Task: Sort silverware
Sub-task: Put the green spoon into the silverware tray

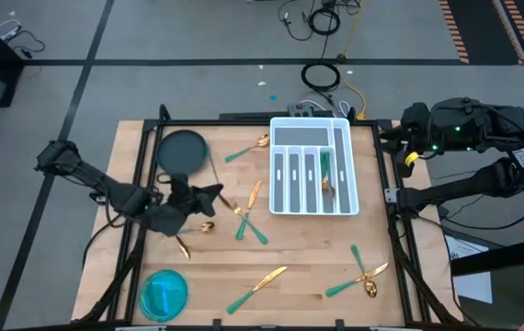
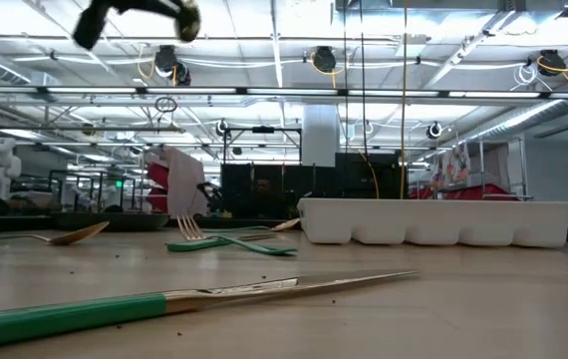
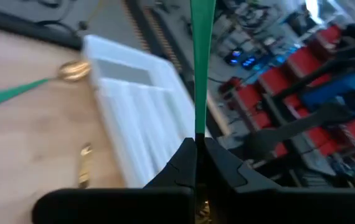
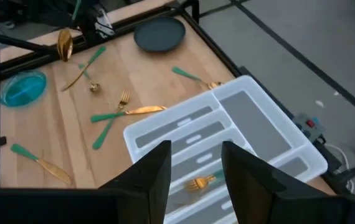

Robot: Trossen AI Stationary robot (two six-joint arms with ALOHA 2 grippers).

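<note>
My left gripper (image 1: 205, 195) hovers over the table's left half, shut on a spoon with a green handle (image 3: 201, 68) and a gold bowl (image 4: 64, 43). The low view shows that bowl (image 2: 186, 20) high above the table. More silverware lies flat on the wood: a spoon (image 1: 248, 149), a crossed fork and knife (image 1: 248, 216), a knife (image 1: 262, 280), and a crossed pair (image 1: 363, 271). A fork (image 4: 196, 183) lies in one slot of the white tray (image 1: 310, 120). My right gripper (image 4: 196, 168) hangs open to the right of the tray, holding nothing. My left gripper pinches the spoon between its two fingers at the lower end of the green handle (image 3: 197, 127), near where the gold begins. The handle runs on past the fingertips, crosswise to the line of the fingers. The spoon is lifted clear of the table.
A dark round plate (image 1: 182, 152) sits at the far left and a blue bowl (image 1: 164, 294) at the near left corner. Two more gold-headed pieces (image 1: 181, 246) lie under the left gripper. A black frame borders the table.
</note>
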